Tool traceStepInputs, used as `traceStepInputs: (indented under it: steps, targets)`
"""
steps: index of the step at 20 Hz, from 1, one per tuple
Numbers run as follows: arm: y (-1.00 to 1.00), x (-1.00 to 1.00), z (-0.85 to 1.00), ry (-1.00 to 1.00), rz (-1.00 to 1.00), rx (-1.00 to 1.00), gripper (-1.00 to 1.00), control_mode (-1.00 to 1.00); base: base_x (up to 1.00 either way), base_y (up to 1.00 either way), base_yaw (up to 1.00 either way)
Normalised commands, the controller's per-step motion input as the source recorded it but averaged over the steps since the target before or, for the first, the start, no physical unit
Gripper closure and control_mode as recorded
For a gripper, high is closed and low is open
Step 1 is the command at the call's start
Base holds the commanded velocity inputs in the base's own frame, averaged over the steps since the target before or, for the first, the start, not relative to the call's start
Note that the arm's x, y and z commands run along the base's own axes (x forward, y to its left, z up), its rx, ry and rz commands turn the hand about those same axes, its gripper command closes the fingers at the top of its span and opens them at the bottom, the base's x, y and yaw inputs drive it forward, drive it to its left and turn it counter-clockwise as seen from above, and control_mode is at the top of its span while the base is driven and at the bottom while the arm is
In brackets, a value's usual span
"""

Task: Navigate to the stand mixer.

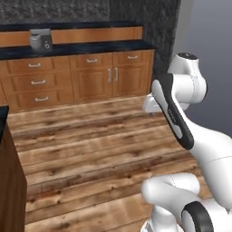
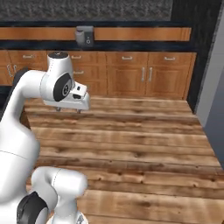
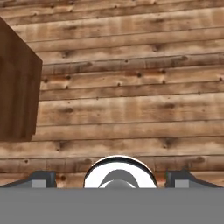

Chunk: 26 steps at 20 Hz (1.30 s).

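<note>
The stand mixer (image 1: 40,39) stands on the dark countertop against the back wall: a small grey machine with a rounded head and a white-ringed dial. In the right base view the stand mixer (image 2: 84,36) sits left of centre, across a stretch of floor from me. My gripper (image 2: 68,110) hangs over the wooden floor, pointing down, well short of the counter. In the hand view the gripper (image 3: 111,180) is open, its two dark fingertips (image 3: 41,179) wide apart with a round white part of me between them and floor planks beyond.
Wooden base cabinets (image 1: 90,77) with drawers and doors run under the dark counter (image 1: 90,47). A dark wooden island corner (image 1: 9,176) stands close on my left, with the same island corner (image 3: 17,87) in the hand view. A dark wall panel (image 2: 205,57) bounds the right side. Wood floor (image 2: 140,140) lies between.
</note>
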Motion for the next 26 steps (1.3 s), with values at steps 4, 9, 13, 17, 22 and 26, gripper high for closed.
traceStepInputs:
  steps: [4,9,13,17,22,26]
  targets:
    - [0.00,0.00,0.00,0.00,0.00,0.00,-1.00,1.00,1.00,-0.08,0.00]
    - [0.00,0.00,0.00,0.00,0.00,0.00,-1.00,1.00,1.00,0.17,0.01]
    - [0.00,0.00,0.00,0.00,0.00,0.00,-1.00,1.00,1.00,0.20,0.06]
    - [0.00,0.00,0.00,0.00,0.00,0.00,-1.00,1.00,1.00,0.03,0.09]
    - [0.00,0.00,0.00,0.00,0.00,0.00,-1.00,1.00,1.00,0.28,0.08]
    - [0.00,0.00,0.00,0.00,0.00,0.00,-1.00,1.00,1.00,0.44,0.10]
